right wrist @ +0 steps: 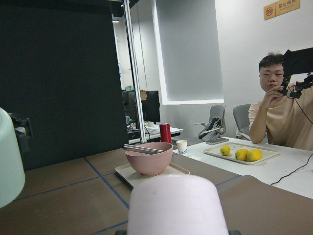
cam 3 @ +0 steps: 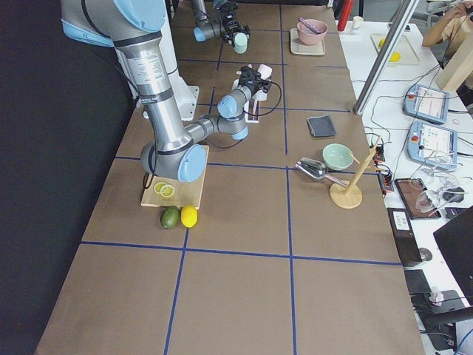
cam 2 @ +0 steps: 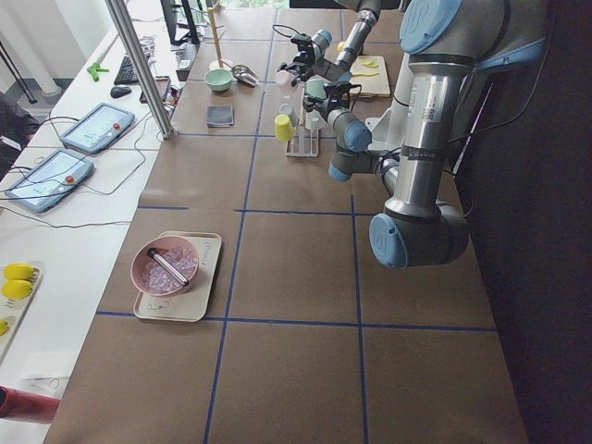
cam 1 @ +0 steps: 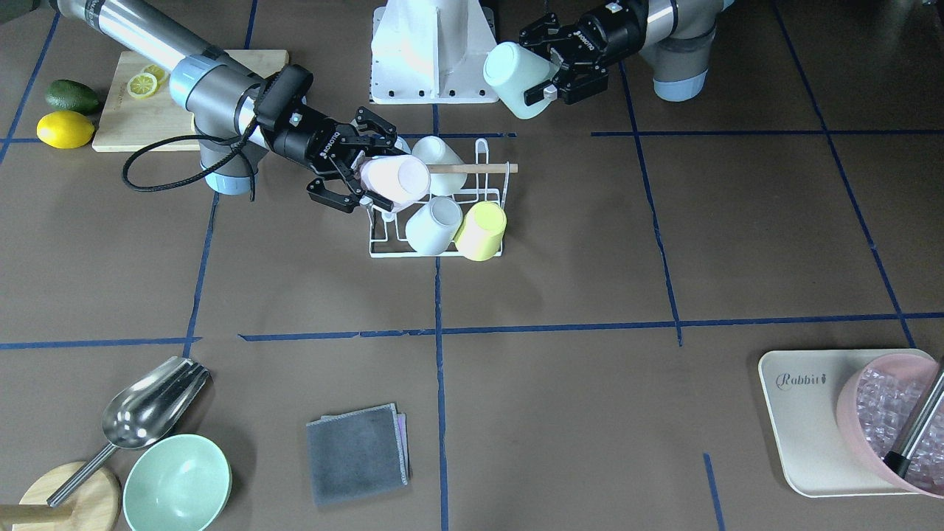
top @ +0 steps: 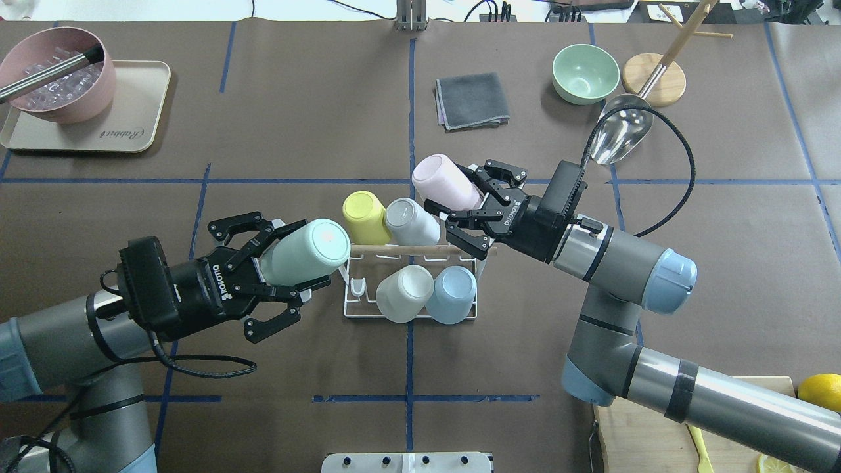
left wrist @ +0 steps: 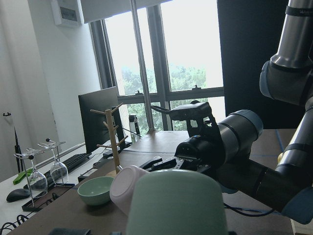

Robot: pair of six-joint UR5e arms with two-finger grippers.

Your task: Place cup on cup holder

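The cup holder (top: pixel 410 314) is a white wire rack with a wooden rod (top: pixel 420 249) across its top, at the table's middle. Yellow (top: pixel 363 215), grey (top: pixel 410 222), white (top: pixel 402 284) and blue (top: pixel 453 285) cups sit upside down on it. My left gripper (top: pixel 295 259) is shut on a mint green cup (top: pixel 305 253), held on its side in the air just left of the rack; it also shows in the front view (cam 1: pixel 520 77). My right gripper (top: pixel 460 197) is shut on a pink cup (top: pixel 445 184), tilted above the rack's far right end (cam 1: pixel 394 181).
A grey cloth (top: pixel 472 100), a green bowl (top: pixel 585 72), a metal scoop (top: pixel 621 135) and a wooden stand (top: pixel 657 79) lie at the far right. A tray (top: pixel 141 128) with a pink bowl of ice (top: pixel 59 82) is far left. A cutting board (cam 1: pixel 129 110), a lemon (cam 1: pixel 65 129) and an avocado (cam 1: pixel 71 96) sit near my right arm.
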